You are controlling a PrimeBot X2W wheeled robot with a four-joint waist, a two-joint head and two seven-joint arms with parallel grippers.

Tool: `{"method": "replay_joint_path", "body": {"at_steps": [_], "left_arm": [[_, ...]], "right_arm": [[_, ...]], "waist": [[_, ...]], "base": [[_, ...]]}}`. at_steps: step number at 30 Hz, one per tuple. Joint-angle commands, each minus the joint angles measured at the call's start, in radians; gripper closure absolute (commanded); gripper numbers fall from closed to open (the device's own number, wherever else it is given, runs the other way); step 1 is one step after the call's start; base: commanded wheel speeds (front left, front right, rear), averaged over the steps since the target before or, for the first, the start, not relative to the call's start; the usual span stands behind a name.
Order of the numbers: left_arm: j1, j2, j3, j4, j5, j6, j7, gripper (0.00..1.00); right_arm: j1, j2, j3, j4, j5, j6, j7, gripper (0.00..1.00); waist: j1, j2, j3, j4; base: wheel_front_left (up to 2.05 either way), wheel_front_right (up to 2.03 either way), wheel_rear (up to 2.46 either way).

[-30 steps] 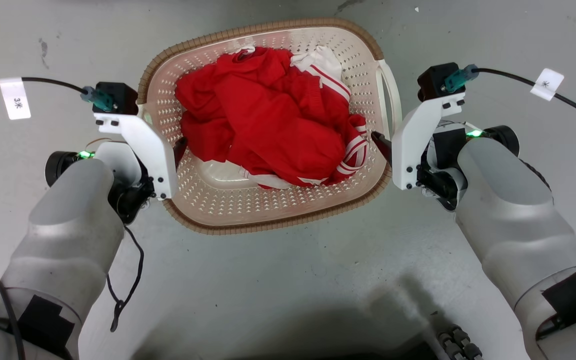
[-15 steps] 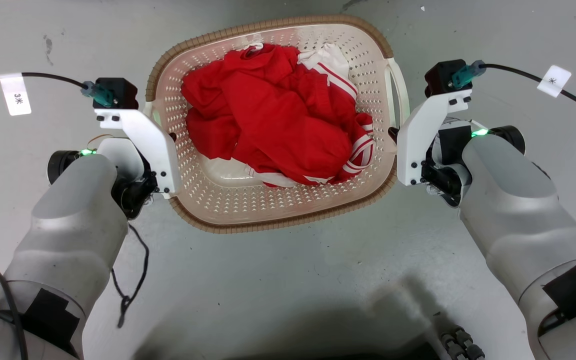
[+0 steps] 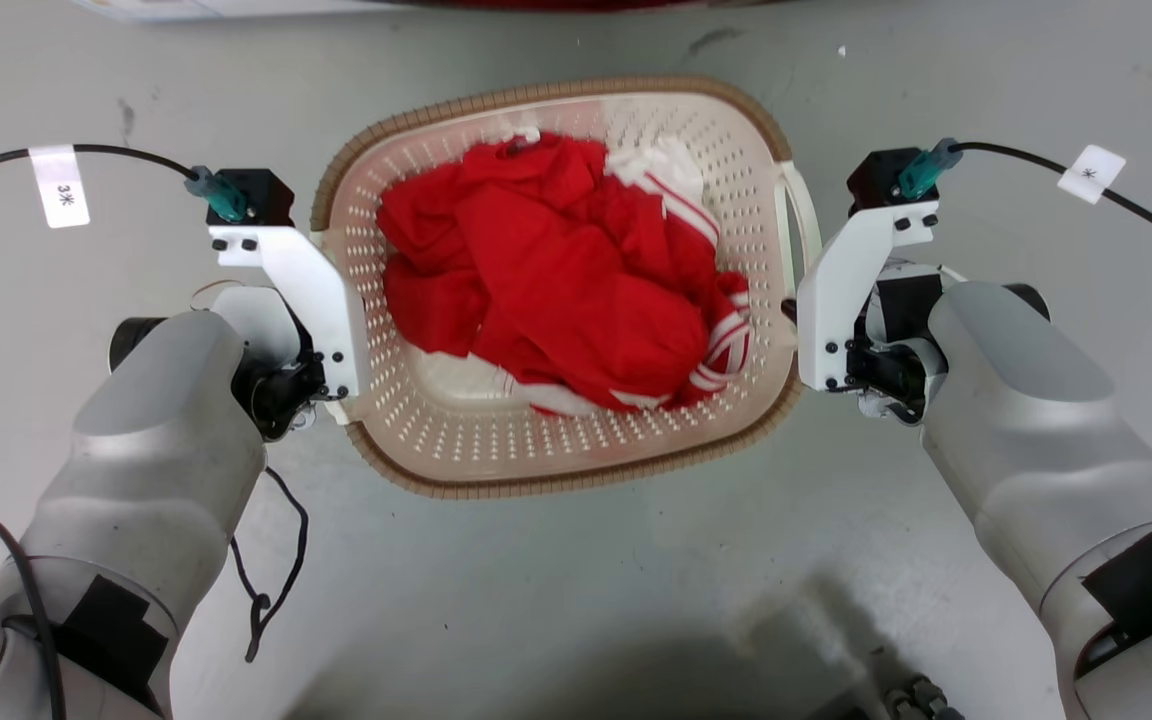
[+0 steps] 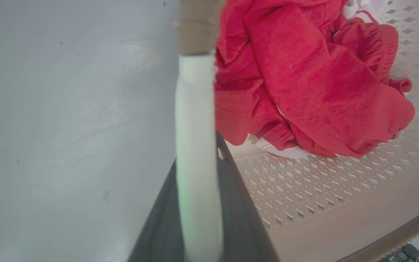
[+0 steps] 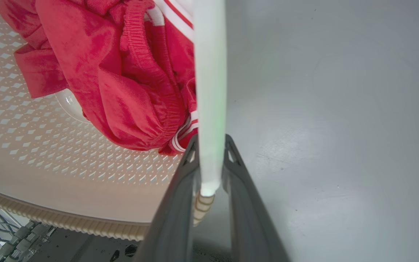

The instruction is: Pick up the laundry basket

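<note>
The laundry basket [image 3: 576,486], full of red clothes [image 3: 556,290], was in the middle. The left hand [image 4: 196,153] squeezed its white handle [image 4: 195,109] at 9 o'clock, the right hand [image 5: 210,145] at 3 o'clock. Grabbing looked done; lifting it high seemed left

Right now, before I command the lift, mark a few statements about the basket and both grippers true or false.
1. The left gripper has the laundry basket's white left handle between its fingers. True.
2. The basket is empty. False: red clothing with white stripes lies in it.
3. The right gripper hangs apart from the basket. False: the right handle sits between its fingers.
4. The basket's rim is brown. True.
</note>
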Motion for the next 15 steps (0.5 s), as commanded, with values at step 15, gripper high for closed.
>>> {"method": "replay_joint_path", "body": {"at_steps": [15], "left_arm": [[0.045, -0.047, -0.072, 0.007, -0.078, -0.007, 0.152, 1.00]], "right_arm": [[0.040, 0.016, 0.023, 0.017, 0.068, 0.003, 0.210, 1.00]], "waist": [[-0.0001, 0.0000, -0.218, 0.027]], "base": [[0.00, 0.00, 0.00]]}}
